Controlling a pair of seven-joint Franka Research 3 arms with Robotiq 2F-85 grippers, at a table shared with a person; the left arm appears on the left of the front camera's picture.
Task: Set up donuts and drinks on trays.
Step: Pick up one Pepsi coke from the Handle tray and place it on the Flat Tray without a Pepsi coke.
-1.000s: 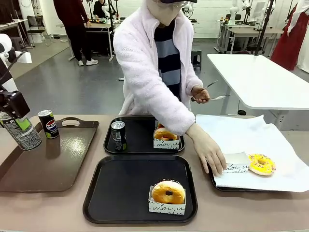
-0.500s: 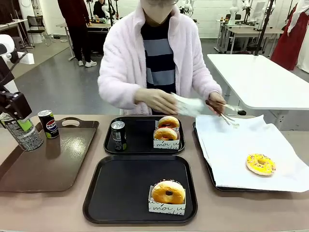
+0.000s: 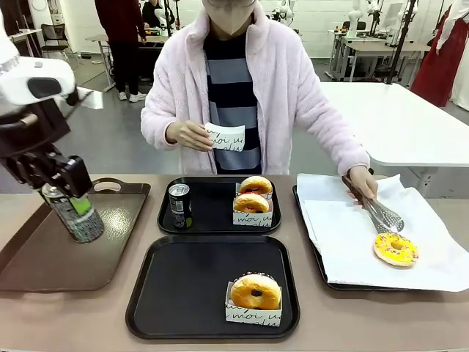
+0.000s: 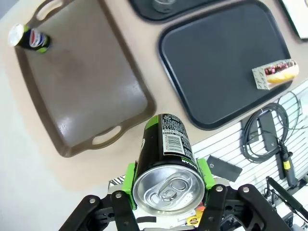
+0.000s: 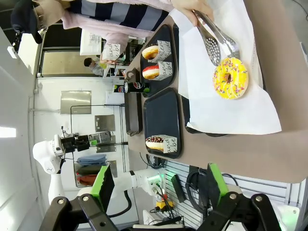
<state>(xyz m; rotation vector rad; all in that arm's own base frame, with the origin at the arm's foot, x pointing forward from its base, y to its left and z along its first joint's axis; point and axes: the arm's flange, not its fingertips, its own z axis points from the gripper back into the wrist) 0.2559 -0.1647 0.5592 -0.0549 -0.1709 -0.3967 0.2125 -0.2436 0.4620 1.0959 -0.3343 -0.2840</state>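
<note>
The left claw [image 3: 69, 199] is clamped on a can [image 3: 75, 214] at the left of the front frame, above the brown tray [image 3: 110, 249]. The can leans, top toward upper left and base toward lower right. In the left wrist view its silver top faces the camera between the green pads.

The near tray [image 3: 183, 286] lies to the right of this claw, just beside the brown tray's right rim. Its left half is bare, and a boxed donut [image 3: 255, 292] sits in its lower right. The far tray [image 3: 212, 202] already holds a can [image 3: 179, 205] and donuts [image 3: 253, 196].

The near tray likely wants this drink, and the left arm is nearer. The path crosses two raised rims, and the can needs righting before it is set down.

The right claw [image 5: 160, 185] stands apart and empty. The person's tongs [image 3: 379, 215] hover by a yellow donut [image 3: 396, 249] at the right, well apart from that path.
</note>
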